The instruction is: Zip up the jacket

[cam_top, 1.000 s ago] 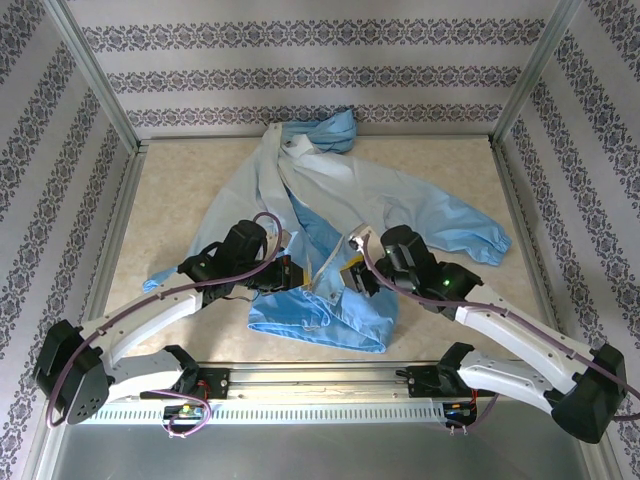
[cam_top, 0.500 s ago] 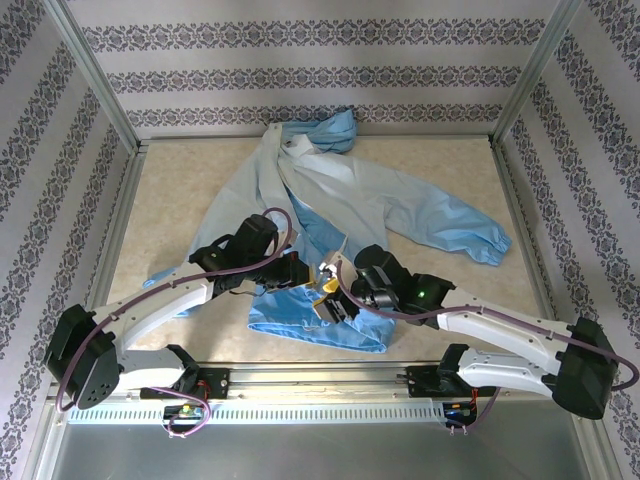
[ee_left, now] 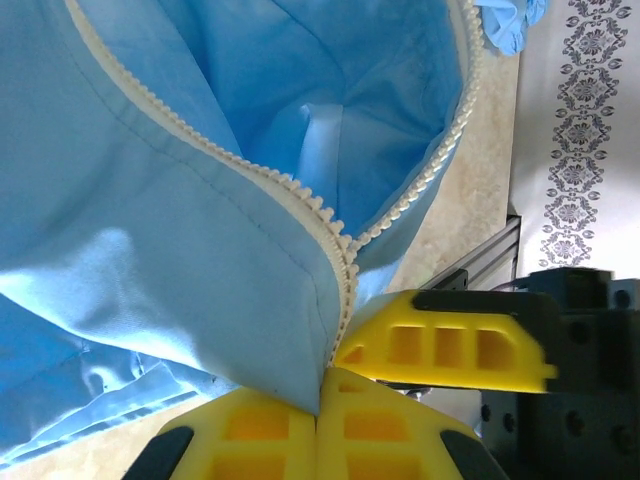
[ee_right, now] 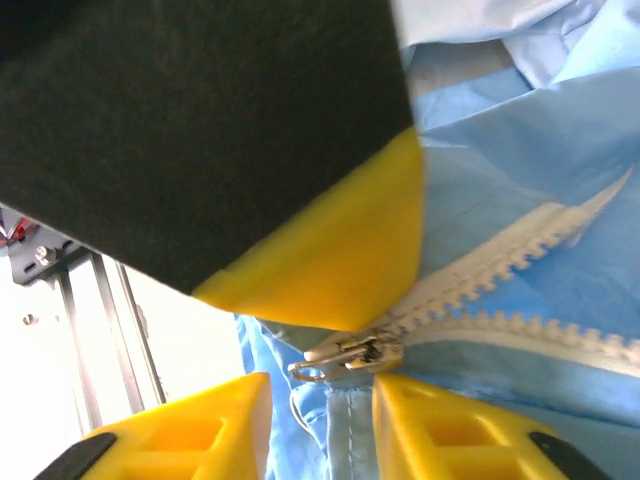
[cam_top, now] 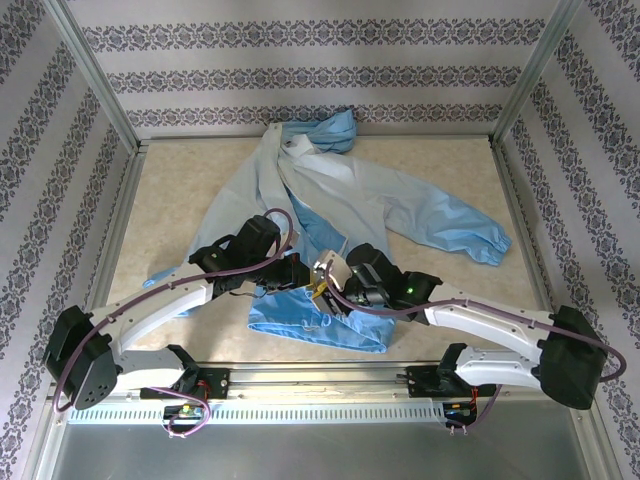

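Beige tabletop point(cam_top: 180, 190), jacket point(cam_top: 400, 205), wrist close-up, zipper pull point(ee_right: 345, 358) at parted right claw point(ee_right: 320, 400)

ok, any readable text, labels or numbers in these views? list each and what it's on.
None readable.
The thin light-blue hooded jacket and its white toothed zipper show no print.
The small white patch at the collar is too small to read.
The grey-patterned wallpaper is ornament, not lettering.

Readable text: none.
Jacket point(cam_top: 400, 205): plain fabric, no legible print or brand.
Zipper point(ee_right: 480, 285): no legible marking on the teeth or tape.
Walls point(cam_top: 300, 75): floral pattern bands, no letters or numbers.
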